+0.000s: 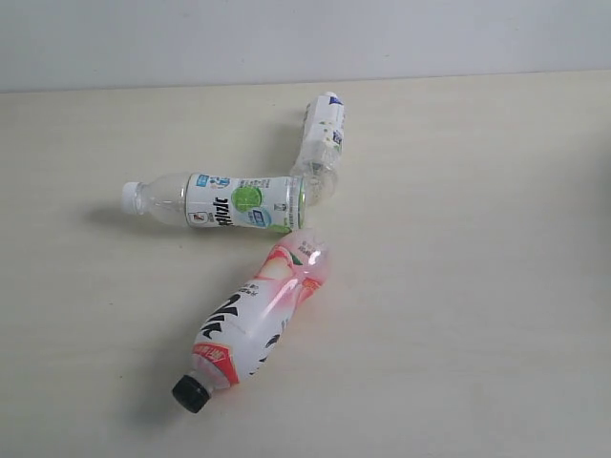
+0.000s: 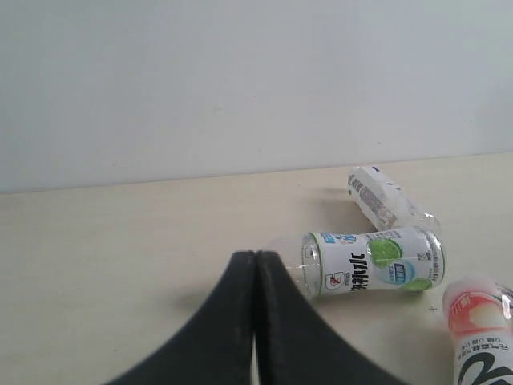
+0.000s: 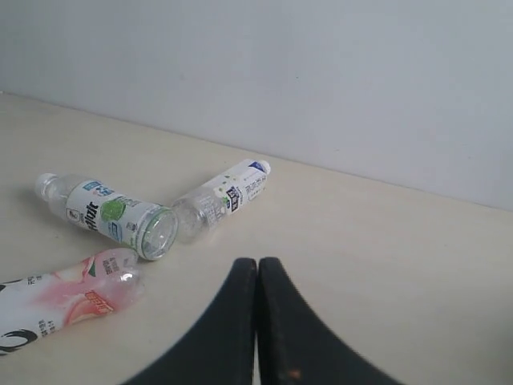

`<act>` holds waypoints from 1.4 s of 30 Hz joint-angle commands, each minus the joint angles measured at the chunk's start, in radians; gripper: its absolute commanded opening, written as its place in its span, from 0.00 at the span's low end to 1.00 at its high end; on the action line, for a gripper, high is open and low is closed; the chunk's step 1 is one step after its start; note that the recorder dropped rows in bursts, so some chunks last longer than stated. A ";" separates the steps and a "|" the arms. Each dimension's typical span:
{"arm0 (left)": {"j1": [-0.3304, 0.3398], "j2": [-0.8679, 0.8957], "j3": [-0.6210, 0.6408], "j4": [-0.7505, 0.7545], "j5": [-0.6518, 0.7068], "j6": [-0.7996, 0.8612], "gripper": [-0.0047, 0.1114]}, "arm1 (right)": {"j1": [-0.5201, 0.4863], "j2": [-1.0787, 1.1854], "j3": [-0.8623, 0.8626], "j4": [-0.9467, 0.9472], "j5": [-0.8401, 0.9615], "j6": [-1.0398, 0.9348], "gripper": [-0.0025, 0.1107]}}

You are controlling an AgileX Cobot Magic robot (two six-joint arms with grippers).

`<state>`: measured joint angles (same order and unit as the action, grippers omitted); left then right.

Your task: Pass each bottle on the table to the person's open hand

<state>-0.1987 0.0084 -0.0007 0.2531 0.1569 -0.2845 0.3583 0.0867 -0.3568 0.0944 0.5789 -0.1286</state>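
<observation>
Three bottles are lying on their sides on the table [image 1: 477, 334], clustered around the middle of the exterior view. The lime-label bottle [image 1: 224, 202] lies crosswise at centre left, white cap pointing to the left edge. Its base meets the base of the white-label bottle [image 1: 323, 143], which runs up toward the wall [image 1: 286, 38] at upper centre. The pink bottle [image 1: 258, 320] slants through lower centre, black cap toward the lower left, its base just beside the other two. I can't tell whether it touches them.

On to my arms. The left gripper [image 2: 255, 255] has its black fingers pressed flat together with only a thin seam between them, and it is pinching nothing. The right gripper [image 3: 257, 263] is the same, fingers together and empty. Both hang clear of the bottles and point across the table at the cluster, with the wall behind.

Only the wrist views show the grippers. The exterior view gives me just the table, the wall and the bottles. The pink bottle's black cap shows in the exterior view alone, because both wrist views cut that bottle off at the frame edge. In the left wrist view a finger hides the lime-label bottle's cap. The right wrist view shows that cap plainly, plus its clear round base.
</observation>
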 commanded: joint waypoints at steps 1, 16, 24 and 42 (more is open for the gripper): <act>0.002 -0.003 0.001 -0.002 -0.005 -0.007 0.04 | -0.003 -0.004 0.004 0.007 -0.028 -0.001 0.02; 0.002 -0.003 0.001 -0.002 -0.005 -0.007 0.04 | -0.003 -0.007 0.073 0.017 -0.062 -0.001 0.02; 0.002 -0.003 0.001 -0.002 -0.005 -0.007 0.04 | -0.003 -0.082 0.105 0.035 -0.075 -0.003 0.04; 0.002 -0.003 0.001 -0.002 -0.005 -0.007 0.04 | -0.003 -0.087 0.105 -0.299 -0.260 -0.003 0.04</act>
<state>-0.1987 0.0084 -0.0007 0.2531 0.1569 -0.2845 0.3583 0.0036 -0.2575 -0.1539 0.3849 -0.1286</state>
